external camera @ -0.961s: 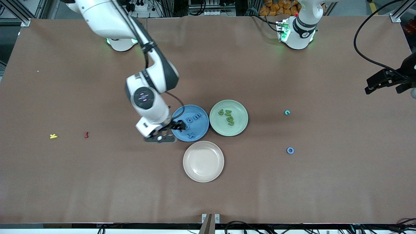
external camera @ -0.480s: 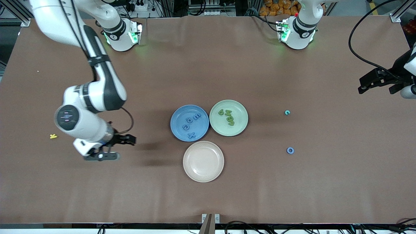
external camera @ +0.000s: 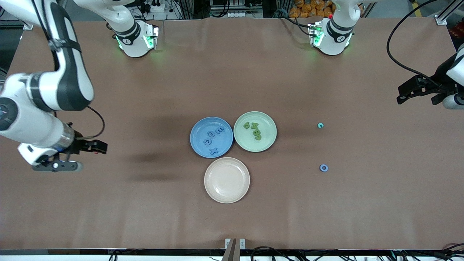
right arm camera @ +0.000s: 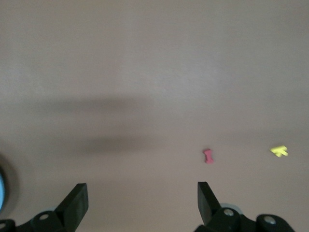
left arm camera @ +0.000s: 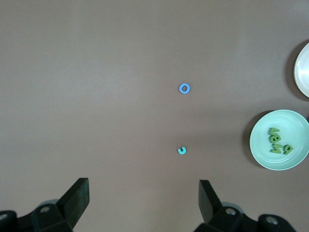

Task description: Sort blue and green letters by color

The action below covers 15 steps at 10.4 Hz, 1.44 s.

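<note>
The brown table fills the front view. At mid-left edge the right gripper hangs over bare table, fingers spread wide and empty; at the upper right edge the left gripper waits, likewise spread and empty. In the centre sit a blue plate, a pale green plate and a beige plate. Blue letters lie in the blue plate, green letters in the green one. Right of centre lie a loose blue ring letter and a teal letter. The right wrist view shows a red letter and a yellow letter.
</note>
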### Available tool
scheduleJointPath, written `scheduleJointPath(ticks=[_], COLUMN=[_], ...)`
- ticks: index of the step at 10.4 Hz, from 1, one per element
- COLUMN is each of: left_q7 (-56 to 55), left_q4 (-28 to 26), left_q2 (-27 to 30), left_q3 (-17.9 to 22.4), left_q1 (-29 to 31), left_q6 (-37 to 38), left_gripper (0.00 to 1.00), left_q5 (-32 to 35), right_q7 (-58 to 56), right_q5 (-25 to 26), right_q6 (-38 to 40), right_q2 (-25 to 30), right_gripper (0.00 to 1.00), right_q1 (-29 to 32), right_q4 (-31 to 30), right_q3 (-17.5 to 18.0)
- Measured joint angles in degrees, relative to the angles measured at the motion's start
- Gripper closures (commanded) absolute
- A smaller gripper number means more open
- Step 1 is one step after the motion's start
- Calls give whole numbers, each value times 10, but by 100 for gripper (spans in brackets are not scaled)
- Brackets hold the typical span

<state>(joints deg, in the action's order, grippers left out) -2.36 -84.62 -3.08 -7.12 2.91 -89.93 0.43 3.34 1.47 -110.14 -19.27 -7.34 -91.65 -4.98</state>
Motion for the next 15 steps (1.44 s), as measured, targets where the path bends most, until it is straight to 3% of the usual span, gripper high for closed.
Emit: scheduleJointPath(ticks=[5, 10, 15], left_q7=[0, 0, 0], left_q4=[1, -1, -1], left_q2=[0, -1, -1], left_q3=[-19, -18, -18], left_q1=[0, 0, 2], left_q6=[0, 0, 0], left_gripper=[0, 0, 0], left_q5=[0, 0, 0], right_q7=[-2, -2, 0], right_q5=[0, 0, -1], right_q6=[165, 302, 279], right_q2=[101, 149, 159], right_gripper=[0, 0, 0], right_q1=[48, 64, 65], right_q4=[51, 131, 115], right_q3=[11, 24, 36])
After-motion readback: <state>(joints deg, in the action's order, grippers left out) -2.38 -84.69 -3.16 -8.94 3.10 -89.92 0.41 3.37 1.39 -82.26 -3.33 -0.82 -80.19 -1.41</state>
